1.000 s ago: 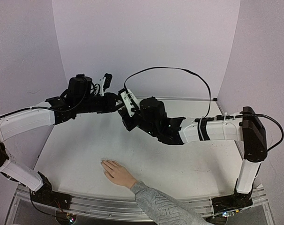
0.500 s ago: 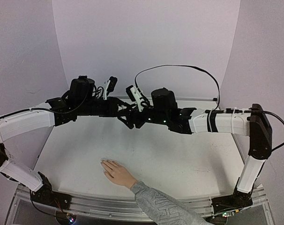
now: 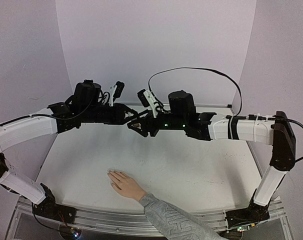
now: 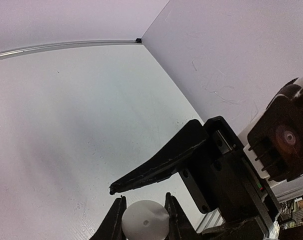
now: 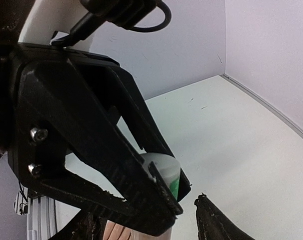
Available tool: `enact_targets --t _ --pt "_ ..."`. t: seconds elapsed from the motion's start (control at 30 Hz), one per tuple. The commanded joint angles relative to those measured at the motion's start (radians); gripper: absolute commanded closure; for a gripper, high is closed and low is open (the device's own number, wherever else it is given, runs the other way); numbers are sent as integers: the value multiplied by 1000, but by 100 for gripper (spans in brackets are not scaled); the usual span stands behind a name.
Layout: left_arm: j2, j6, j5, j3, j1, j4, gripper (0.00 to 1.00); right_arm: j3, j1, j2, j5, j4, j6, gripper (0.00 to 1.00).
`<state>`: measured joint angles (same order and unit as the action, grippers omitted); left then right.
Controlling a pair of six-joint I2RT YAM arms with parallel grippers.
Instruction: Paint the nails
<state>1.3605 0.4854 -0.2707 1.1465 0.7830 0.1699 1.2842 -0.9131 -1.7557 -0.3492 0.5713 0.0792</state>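
A person's hand (image 3: 122,184) lies flat, palm down, on the white worktop (image 3: 201,170) near its front edge, left of centre. Its long axis runs on a diagonal: the grey patterned sleeve (image 3: 171,220) enters from the lower right, and the fingertips point up and to the left, toward the left arm's side. The nails (image 3: 110,174) are at those tips, too small to make out one by one.

Well above and behind the hand, the two robot arms meet tip to tip in mid-air. The left fingers (image 4: 115,222) are closed tight on a small white-and-green bottle (image 5: 165,172). From the left wrist it shows as a white round end between them. The right fingers (image 5: 209,220) stand partly open just beside the bottle and clasp nothing.

Compared with a second ago, the right arm has risen and stretched out more level, keeping its tip near the height of the left one. The left arm has barely shifted. The hand has stayed where it was.
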Motion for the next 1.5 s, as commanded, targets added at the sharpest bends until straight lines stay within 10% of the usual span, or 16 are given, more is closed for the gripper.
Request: enact_targets --t 0.0,0.67,1.07,1.3,1.47 --pt "-32 -21 14 63 4 -11 100 4 28 24 -64 35 26 38" --pt "-26 -30 17 83 4 8 100 42 35 -36 -184 35 26 67" --pt "-16 -36 12 93 4 24 100 35 36 -22 -161 76 57 66" --pt "-7 -27 19 103 4 37 100 43 31 -45 -126 89 46 100" --pt "5 93 249 111 14 113 100 35 -98 -94 668 156 -43 100"
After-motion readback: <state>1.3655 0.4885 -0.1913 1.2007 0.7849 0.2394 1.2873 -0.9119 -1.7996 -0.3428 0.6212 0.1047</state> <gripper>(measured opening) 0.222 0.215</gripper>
